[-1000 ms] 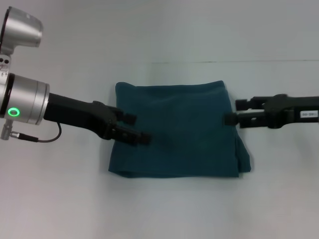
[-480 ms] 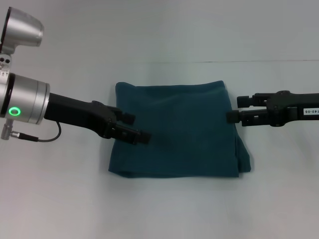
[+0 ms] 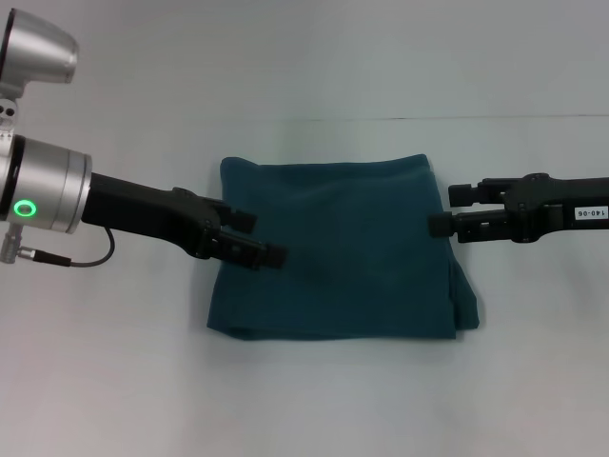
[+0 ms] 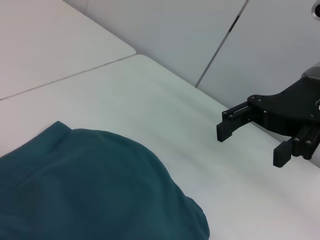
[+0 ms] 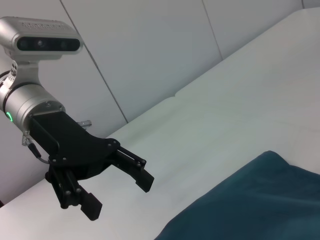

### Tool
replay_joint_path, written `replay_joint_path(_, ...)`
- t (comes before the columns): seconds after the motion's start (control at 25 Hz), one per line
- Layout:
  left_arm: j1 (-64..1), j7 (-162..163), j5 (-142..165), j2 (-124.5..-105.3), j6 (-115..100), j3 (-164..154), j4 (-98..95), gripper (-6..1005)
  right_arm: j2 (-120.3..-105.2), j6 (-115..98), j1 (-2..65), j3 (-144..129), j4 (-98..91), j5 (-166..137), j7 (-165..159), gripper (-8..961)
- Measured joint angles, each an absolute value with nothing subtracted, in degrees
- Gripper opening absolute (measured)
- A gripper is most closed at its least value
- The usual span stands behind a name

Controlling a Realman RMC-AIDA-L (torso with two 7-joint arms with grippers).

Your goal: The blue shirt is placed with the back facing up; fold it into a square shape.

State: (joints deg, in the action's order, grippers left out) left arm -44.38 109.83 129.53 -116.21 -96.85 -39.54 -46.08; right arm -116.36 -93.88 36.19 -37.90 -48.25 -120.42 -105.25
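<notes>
From the head camera we are looking forward and down on the whole table [image 3: 114,381]. Each wrist camera is sitting low and close (well over a hand's length above the tabletop), facing across the blue shirt [image 3: 338,248] toward the opposite arm; all three are sharing that shirt.

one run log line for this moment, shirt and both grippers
blue shirt: folded, roughly square, flat on table | left gripper: open, over shirt's left edge | right gripper: open, at its right edge

White table [image 3: 314,400], pale grey panelled wall [image 5: 150,45], even light
</notes>
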Motion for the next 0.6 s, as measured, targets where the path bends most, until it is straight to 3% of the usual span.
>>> replay_joint_path(0.6,-44.5,109.9,129.5,-116.19,-96.9,-39.7,-46.2,947,-116.37,-93.9,36.1,-37.9,-48.3,-120.4,-105.2,866)
